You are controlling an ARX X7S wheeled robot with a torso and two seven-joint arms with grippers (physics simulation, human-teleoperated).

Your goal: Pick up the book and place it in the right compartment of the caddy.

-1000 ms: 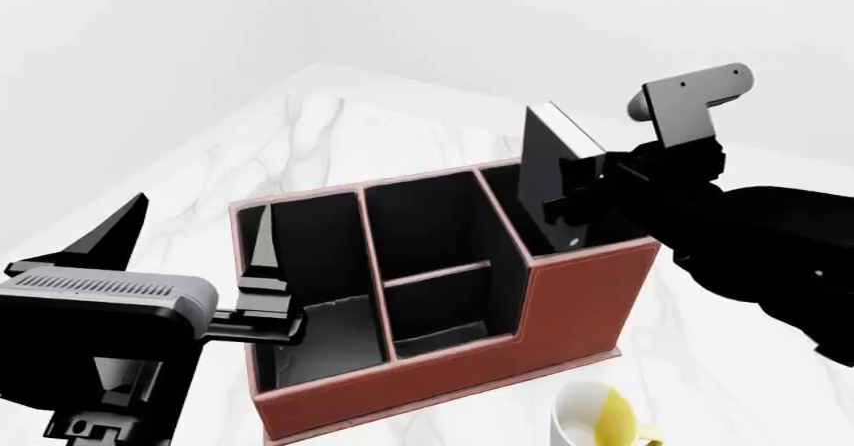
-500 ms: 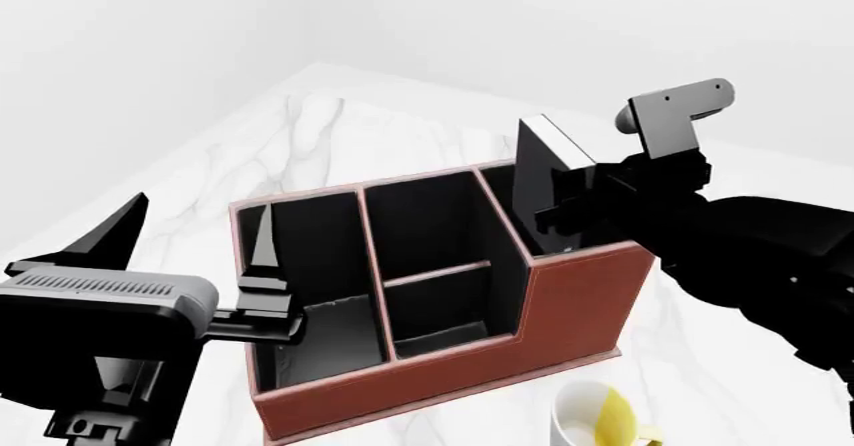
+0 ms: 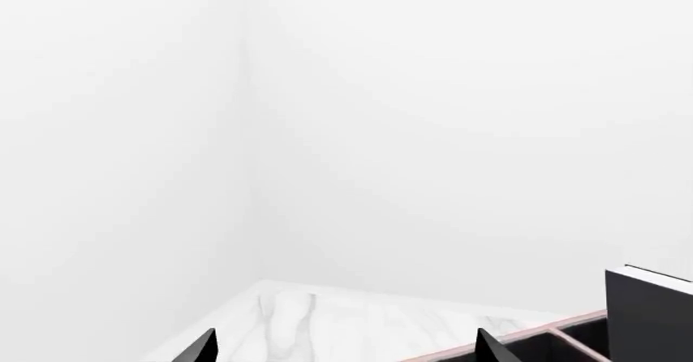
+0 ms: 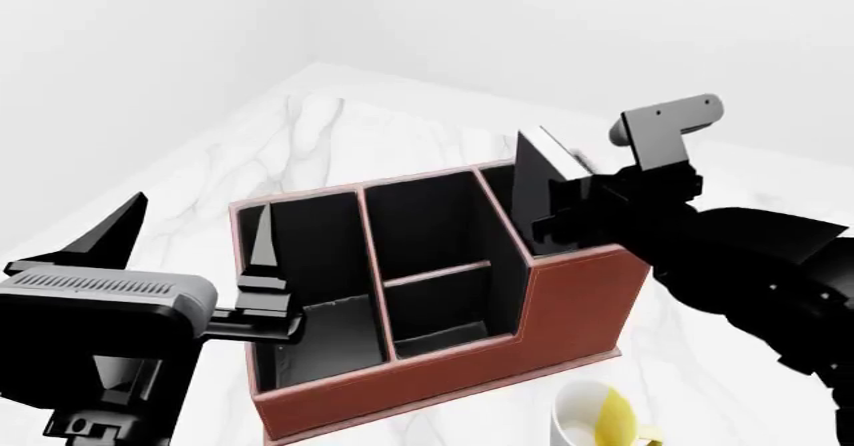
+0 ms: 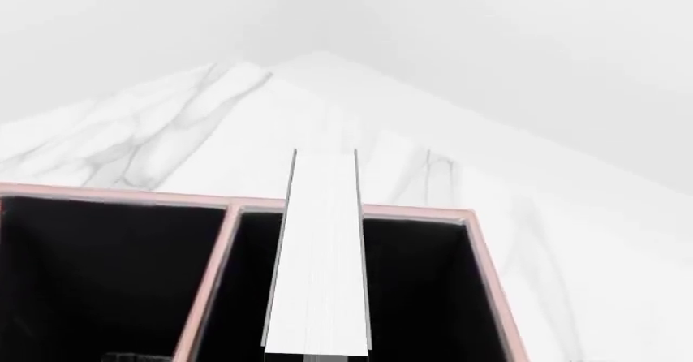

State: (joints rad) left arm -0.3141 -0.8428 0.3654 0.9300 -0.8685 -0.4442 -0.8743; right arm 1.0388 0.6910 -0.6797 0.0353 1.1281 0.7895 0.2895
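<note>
The book (image 4: pixel 538 181), black-covered with white page edges, stands upright in my right gripper (image 4: pixel 571 214), which is shut on it. Its lower part sits inside the right compartment (image 4: pixel 505 191) of the reddish-brown caddy (image 4: pixel 574 301); the top still rises above the rim. In the right wrist view the book's white page edge (image 5: pixel 316 252) runs down into the black right compartment (image 5: pixel 423 297). My left gripper (image 4: pixel 200 204) hangs open and holds nothing, over the caddy's left end. Both fingertips (image 3: pixel 488 348) show in the left wrist view, with the book (image 3: pixel 650 313) off to one side.
A white mug with a yellow inside (image 4: pixel 598 418) stands just in front of the caddy's right end. The caddy sits on a white marble table (image 4: pixel 320 136) whose far corner meets plain white walls. The caddy's middle section (image 4: pixel 434 256) has a low divider.
My right arm has come down and slightly left, sinking the book deeper into the right compartment. The left arm has not moved.
</note>
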